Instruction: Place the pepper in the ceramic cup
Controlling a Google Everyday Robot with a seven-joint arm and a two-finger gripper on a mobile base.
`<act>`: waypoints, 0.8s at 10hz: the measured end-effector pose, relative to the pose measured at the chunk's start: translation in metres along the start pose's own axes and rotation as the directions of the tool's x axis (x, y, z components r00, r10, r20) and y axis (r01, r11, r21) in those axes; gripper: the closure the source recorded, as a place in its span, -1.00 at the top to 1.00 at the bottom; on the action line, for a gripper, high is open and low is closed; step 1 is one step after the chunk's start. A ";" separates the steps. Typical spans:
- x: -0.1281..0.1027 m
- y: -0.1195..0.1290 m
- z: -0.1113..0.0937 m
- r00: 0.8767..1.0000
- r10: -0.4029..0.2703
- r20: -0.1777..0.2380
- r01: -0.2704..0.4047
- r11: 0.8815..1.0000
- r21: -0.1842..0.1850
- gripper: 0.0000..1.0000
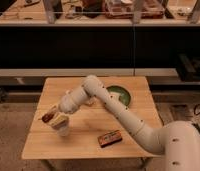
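The white ceramic cup point(63, 130) stands on the front left of the wooden table point(88, 145). My gripper point(52, 118) hangs right over the cup's rim and hides its mouth. It is opening on the red pepper point(46, 117), which sticks out to the left of the fingers, just above and left of the cup. The white arm reaches in from the right across the table.
A green plate point(121, 95) sits at the back right of the table, partly behind my arm. A dark snack bar with a red label point(110, 138) lies near the front edge, right of the cup. Shelves and a dark counter stand behind the table.
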 end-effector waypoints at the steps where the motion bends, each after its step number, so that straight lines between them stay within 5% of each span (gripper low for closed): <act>1: -0.004 0.002 0.002 1.000 0.009 0.002 -0.009 1.000 0.001 -0.08; 5: -0.010 0.009 -0.002 1.000 0.023 0.001 -0.023 1.000 -0.009 0.59; 8: -0.011 0.011 -0.007 1.000 0.027 -0.003 -0.027 1.000 -0.016 0.60</act>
